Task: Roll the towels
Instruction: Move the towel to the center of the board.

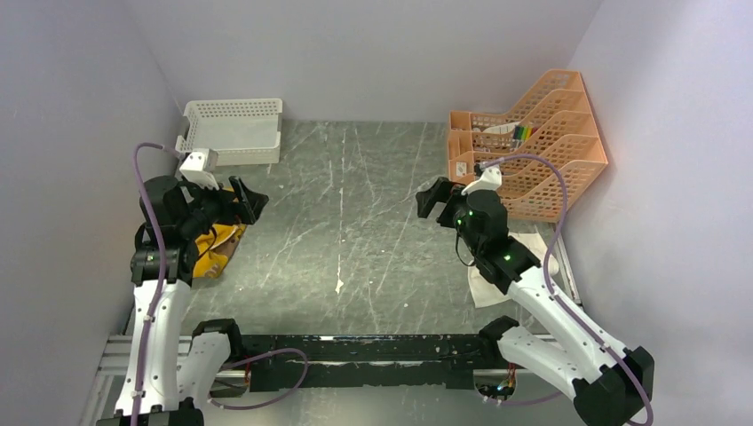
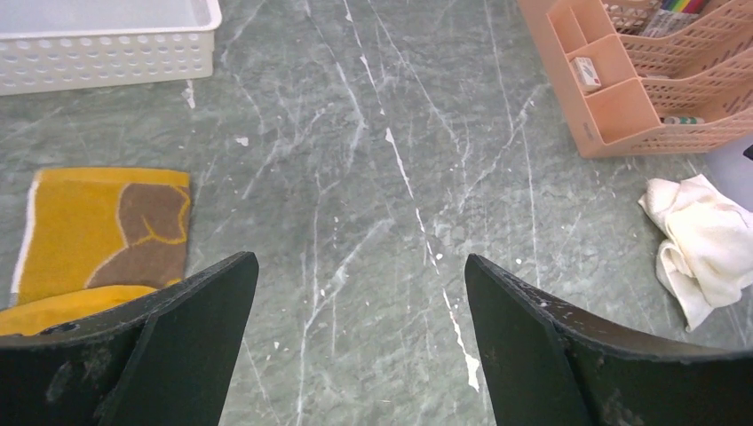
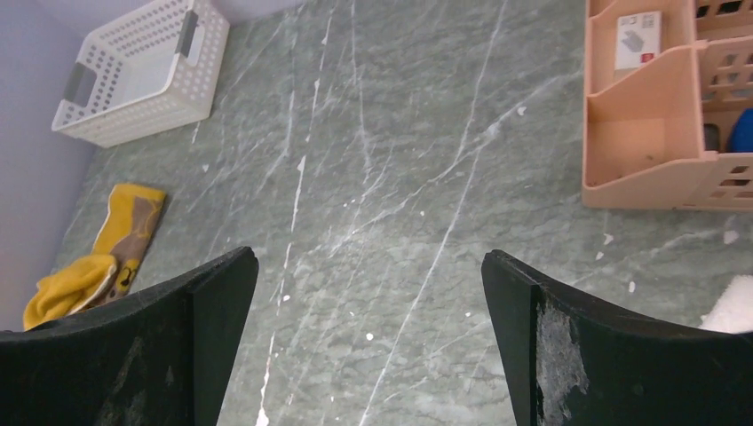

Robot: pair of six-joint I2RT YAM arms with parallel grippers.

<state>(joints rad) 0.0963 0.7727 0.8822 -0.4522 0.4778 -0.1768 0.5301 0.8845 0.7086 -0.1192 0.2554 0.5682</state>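
Note that both tools are spread wide and hold nothing: the left tool (image 2: 360, 266) and right tool (image 3: 368, 257) hang above the desk (image 1: 355, 222). The mustard towel (image 2: 98, 226) lies partly bunched under the left arm. The cream towel (image 2: 701, 240) lies crumpled by the right arm. Farther back stand 1 white basket (image 2: 107, 58) and 1 orange organizer (image 1: 533, 142).

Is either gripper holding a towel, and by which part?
Nothing is held. The left gripper and right gripper are both open and empty; the yellow towel and cream towel lie free.
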